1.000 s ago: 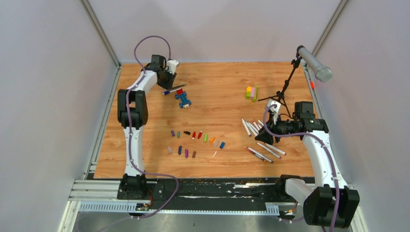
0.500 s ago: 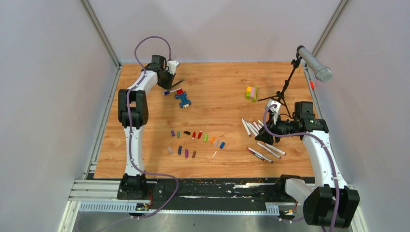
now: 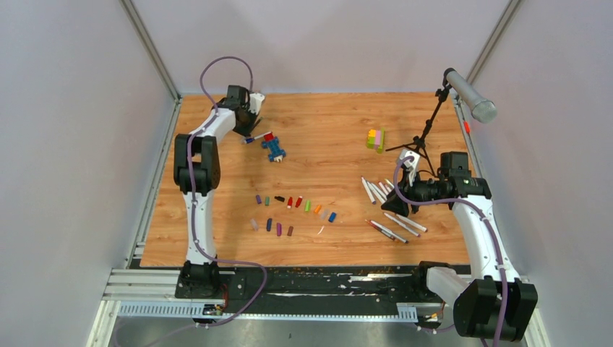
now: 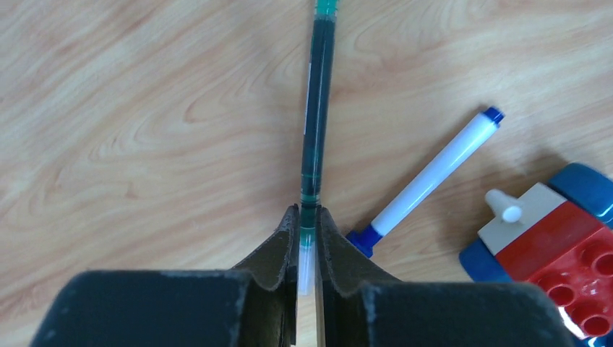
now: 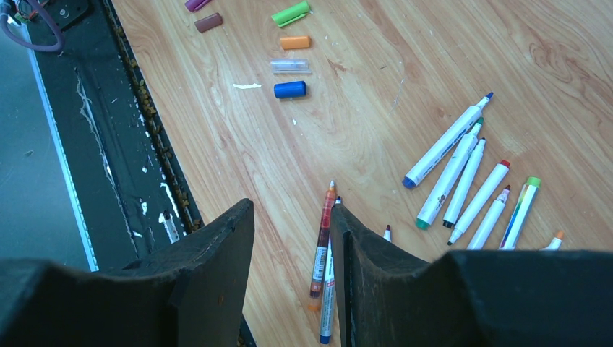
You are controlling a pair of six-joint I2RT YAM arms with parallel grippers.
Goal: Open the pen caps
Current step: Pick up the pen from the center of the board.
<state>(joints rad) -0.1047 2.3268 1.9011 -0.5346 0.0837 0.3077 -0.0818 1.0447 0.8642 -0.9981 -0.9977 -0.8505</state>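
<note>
My left gripper is clamped on the pale end of a dark green pen. The barrel juts straight out from the fingertips over the wooden table, near its far left corner. I cannot tell whether the teal far end carries a cap. Just beside it lies a white-barrelled blue pen, blue at both ends, on the boards between the fingertips and the blue-and-red toy brick figure.

My right gripper hangs over the near right part of the table with its fingers parted and nothing between them. Below and beyond it is a loose scatter of pens, with two more lying under the right-hand finger. The loose pen caps sit in two ragged rows at the table's middle, well apart from both grippers. A block stack and a black microphone stand stand toward the far right.
</note>
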